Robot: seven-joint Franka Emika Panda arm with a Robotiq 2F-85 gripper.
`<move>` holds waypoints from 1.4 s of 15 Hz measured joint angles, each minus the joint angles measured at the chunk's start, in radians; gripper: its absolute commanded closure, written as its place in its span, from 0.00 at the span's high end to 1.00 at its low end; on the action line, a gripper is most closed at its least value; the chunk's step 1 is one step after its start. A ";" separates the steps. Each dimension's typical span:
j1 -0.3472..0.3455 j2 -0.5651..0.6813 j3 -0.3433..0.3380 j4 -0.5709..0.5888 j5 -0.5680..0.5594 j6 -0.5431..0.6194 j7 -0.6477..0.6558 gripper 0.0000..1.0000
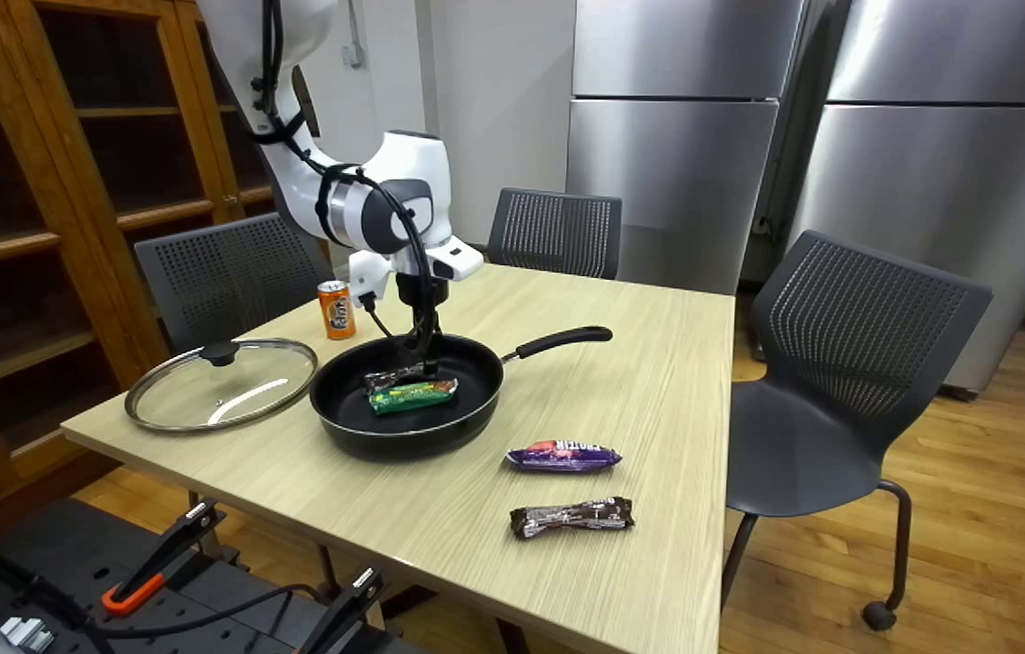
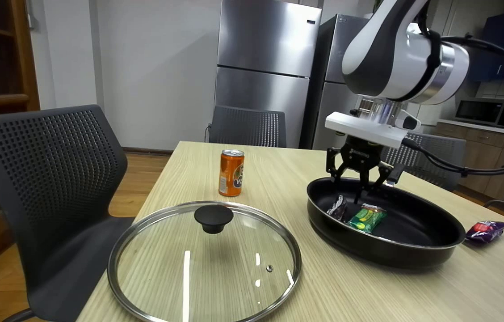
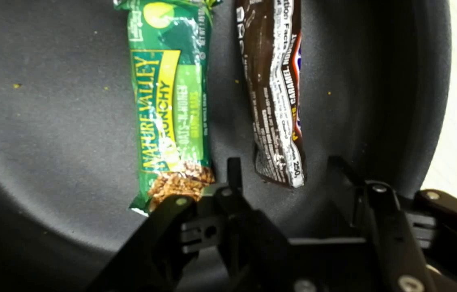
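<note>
1. The jaws are down inside the black frying pan (image 1: 403,443) and stand spread. In the wrist view the near end of a brown bar (image 3: 273,101) lies between the 2 tips, with pan floor showing on both sides of it.
2. That bar lies in the pan. Print along its wrapper reads "tion Facts", "CARAMEL" and "250"; the remaining fine lettering is mostly blurred.
3. Beside it, across a narrow strip of pan floor, lies a green packet (image 3: 171,105) marked "NATURE VALLEY", "CRUNCHY", "OATS 'N HONEY" and "GRANOLA BARS", with "NET WT 1.49" towards an end. The jaws' linkage hides a corner of it in the wrist view; whether they touch, I cannot tell.
4. In an exterior view "ROBOTIQ" stands in light letters on the black housing (image 2: 360,153) above the jaws.
5. The pan sits on a pale wooden table (image 1: 658,363). Near it on the same surface is a purple packet (image 1: 564,457) reading "PROTEIN".
6. Near that lies a 2nd brown wrapper (image 1: 572,518), its lettering too small to read.
7. An orange can (image 2: 231,173) stands upright; its label appears to say "Fanta".
8. The glass lid (image 2: 225,268) rests just beside the pan, its black knob (image 2: 213,217) up.
</note>
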 measured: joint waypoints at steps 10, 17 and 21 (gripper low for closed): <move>0.000 -0.043 0.000 -0.011 0.000 0.000 0.000 1.00; 0.000 -0.143 -0.013 -0.077 -0.007 0.003 -0.008 1.00; 0.000 -0.202 -0.032 -0.131 -0.017 0.004 -0.020 1.00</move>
